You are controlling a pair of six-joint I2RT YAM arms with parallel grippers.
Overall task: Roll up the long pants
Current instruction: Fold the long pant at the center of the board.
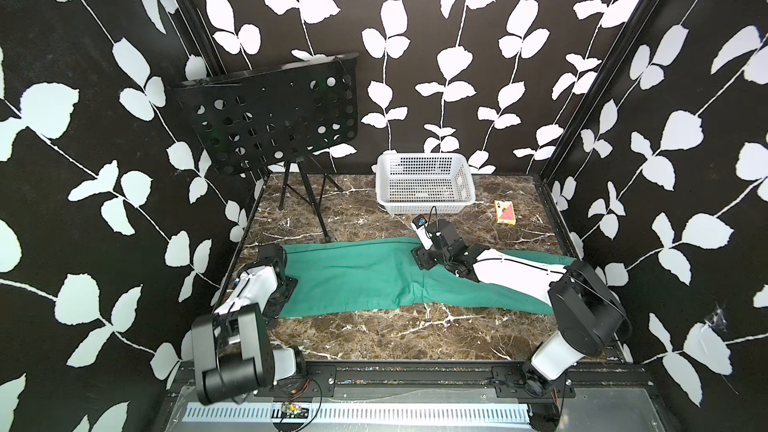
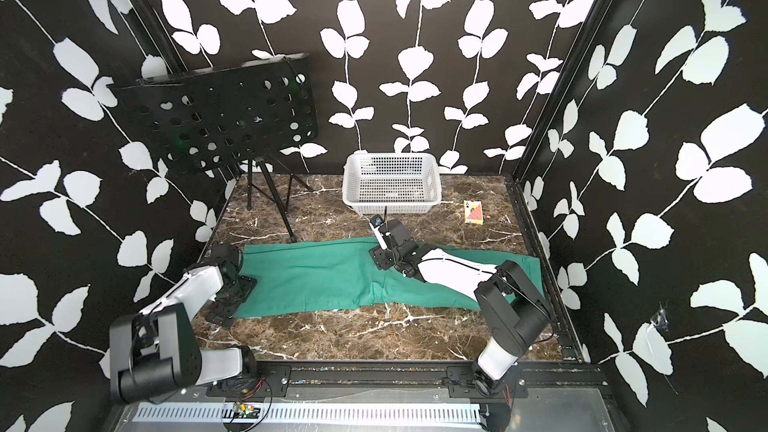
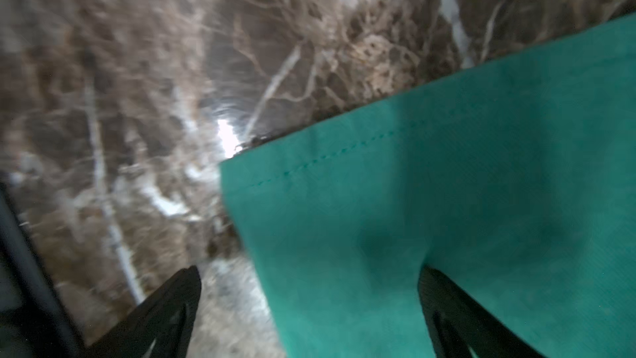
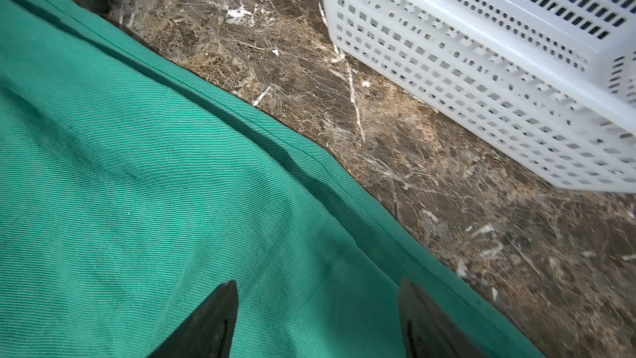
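Across marble tabletop [image 1: 374, 334]: long pants [image 1: 353, 280], laid flat lengthwise, likely for rolling from hem. Left gripper [image 3: 309, 270] wide open astride hem corner, empty; right gripper [image 4: 318, 284] parted above mid-cloth, empty.

Black walls [image 1: 415, 14] printed with white leaves enclose a brown marble floor [image 1: 374, 338]; a perforated black stand [image 1: 270, 118] stands at upper left.

The pants [image 4: 137, 167] are seen as matt teal cloth, finely ribbed, with stitched seams. The table [image 3: 144, 91] is finished like polished brown marble, veined white, and a glare spot is reflected. The basket [image 4: 481, 105] is moulded in smooth white plastic; the stand [image 1: 266, 85] is made of black perforated sheet, faintly shiny.
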